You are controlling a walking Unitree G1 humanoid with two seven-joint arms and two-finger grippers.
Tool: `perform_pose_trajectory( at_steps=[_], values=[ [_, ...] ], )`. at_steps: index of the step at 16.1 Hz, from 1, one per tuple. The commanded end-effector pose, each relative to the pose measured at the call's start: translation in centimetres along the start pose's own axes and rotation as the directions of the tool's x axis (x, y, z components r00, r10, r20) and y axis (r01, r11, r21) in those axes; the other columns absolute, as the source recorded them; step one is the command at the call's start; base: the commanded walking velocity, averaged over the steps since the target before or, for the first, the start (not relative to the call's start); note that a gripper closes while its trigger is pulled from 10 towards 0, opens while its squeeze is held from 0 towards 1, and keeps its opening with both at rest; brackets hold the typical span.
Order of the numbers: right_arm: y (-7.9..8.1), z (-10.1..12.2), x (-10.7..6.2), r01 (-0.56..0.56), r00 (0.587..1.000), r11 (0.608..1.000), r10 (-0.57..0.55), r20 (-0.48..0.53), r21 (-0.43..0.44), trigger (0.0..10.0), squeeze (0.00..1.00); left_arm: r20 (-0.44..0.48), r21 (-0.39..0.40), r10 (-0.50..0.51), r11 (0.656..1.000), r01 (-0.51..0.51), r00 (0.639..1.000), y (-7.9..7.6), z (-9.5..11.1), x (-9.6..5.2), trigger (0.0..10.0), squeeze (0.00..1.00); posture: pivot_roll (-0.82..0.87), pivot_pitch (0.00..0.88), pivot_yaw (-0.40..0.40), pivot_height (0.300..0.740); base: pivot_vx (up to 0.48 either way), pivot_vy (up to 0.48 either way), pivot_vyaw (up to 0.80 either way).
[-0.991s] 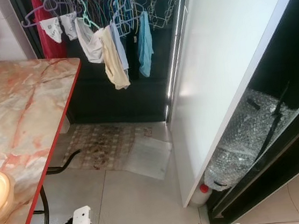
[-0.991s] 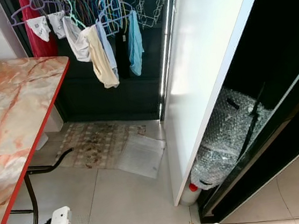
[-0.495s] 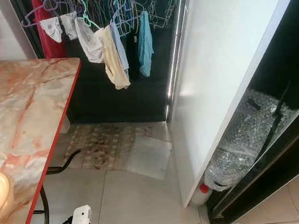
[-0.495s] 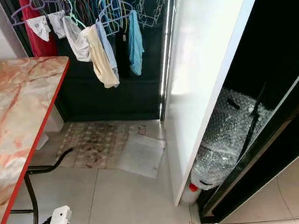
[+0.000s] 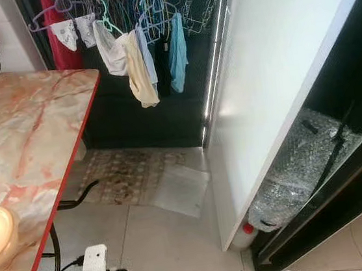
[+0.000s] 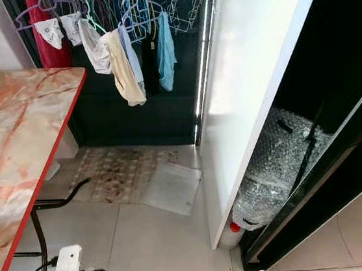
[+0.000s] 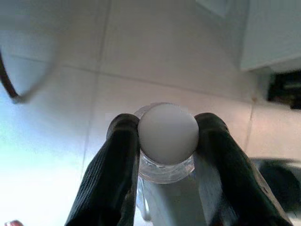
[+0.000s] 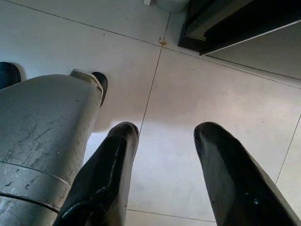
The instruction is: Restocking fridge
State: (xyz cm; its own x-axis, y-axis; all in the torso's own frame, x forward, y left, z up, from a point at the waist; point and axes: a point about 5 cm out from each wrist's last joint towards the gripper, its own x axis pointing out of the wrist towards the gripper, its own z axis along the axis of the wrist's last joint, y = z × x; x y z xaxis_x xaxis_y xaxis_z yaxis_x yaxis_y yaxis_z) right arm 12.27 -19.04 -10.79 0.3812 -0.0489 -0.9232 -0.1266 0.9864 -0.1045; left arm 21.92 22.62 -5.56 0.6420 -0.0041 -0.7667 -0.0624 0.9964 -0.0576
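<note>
Firmly, left gripper (image 7: 167, 136) clamps bottle (image 7: 168, 141) (white cap); right gripper (image 8: 162, 136) spread.

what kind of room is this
Probably a utility or kitchen corner of a home: laundry hangs on hangers, a marble-patterned table with a red edge stands on the tiled floor, and a tall white door stands open. The left gripper holds a white-capped bottle.

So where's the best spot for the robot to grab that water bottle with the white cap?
Probably right where the left pincer has it: the neck of the bottle, just under the white cap. One black finger sits on each side. The neck is narrow and the collar ring below the cap should stop it slipping down.
</note>
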Motion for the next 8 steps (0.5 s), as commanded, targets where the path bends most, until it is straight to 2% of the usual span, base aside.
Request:
perform_pose_trajectory(
  at_steps=[1,2,4,5,6,7,8],
  values=[
    [-0.1,-0.2,0.0,0.003,1.000,1.000,-0.003,-0.004,-0.006,10.0,0.00,0.017,0.047,0.034,0.998,-0.035,0.999,-0.1,-0.4,0.0,10.0,0.00,0.10,0.066,-0.096,0.740,0.000,0.000,0.00],
    [-0.1,-0.2,0.0,0.003,1.000,1.000,-0.003,-0.004,-0.005,10.0,0.00,0.009,0.072,0.037,0.997,-0.037,0.999,-0.2,-0.7,-0.1,10.0,0.00,0.10,0.066,-0.096,0.740,0.000,0.000,0.00],
    [0.0,-0.2,0.0,0.004,1.000,1.000,-0.004,-0.001,0.007,10.0,0.00,-0.048,0.197,0.071,0.979,-0.061,0.996,-0.3,-2.6,-0.3,10.0,0.00,0.09,0.059,-0.087,0.740,0.000,0.000,0.00],
    [0.0,-0.3,0.0,0.005,1.000,1.000,-0.005,-0.001,0.013,10.0,0.00,-0.056,0.216,0.083,0.974,-0.069,0.995,-0.2,-2.9,-0.3,10.0,0.00,0.08,0.053,-0.085,0.740,0.000,0.000,0.00],
    [0.1,-0.3,0.0,0.005,1.000,1.000,-0.005,0.000,0.019,10.0,0.00,-0.041,0.272,0.097,0.959,-0.082,0.994,-0.1,-3.1,-0.4,10.0,0.00,0.08,0.047,-0.084,0.740,0.000,0.000,0.00],
    [0.1,-0.4,-0.1,0.006,1.000,1.000,-0.006,0.002,0.030,10.0,0.00,-0.060,0.299,0.115,0.950,-0.092,0.991,0.2,-3.7,-0.6,10.0,0.00,0.07,0.040,-0.081,0.740,0.000,0.000,0.00],
    [0.2,-0.5,-0.1,0.007,1.000,0.999,-0.007,0.005,0.039,10.0,0.00,-0.077,0.262,0.121,0.960,-0.097,0.990,0.3,-4.1,-0.7,10.0,0.00,0.06,0.039,-0.076,0.740,0.000,0.000,0.00]
  ],
)
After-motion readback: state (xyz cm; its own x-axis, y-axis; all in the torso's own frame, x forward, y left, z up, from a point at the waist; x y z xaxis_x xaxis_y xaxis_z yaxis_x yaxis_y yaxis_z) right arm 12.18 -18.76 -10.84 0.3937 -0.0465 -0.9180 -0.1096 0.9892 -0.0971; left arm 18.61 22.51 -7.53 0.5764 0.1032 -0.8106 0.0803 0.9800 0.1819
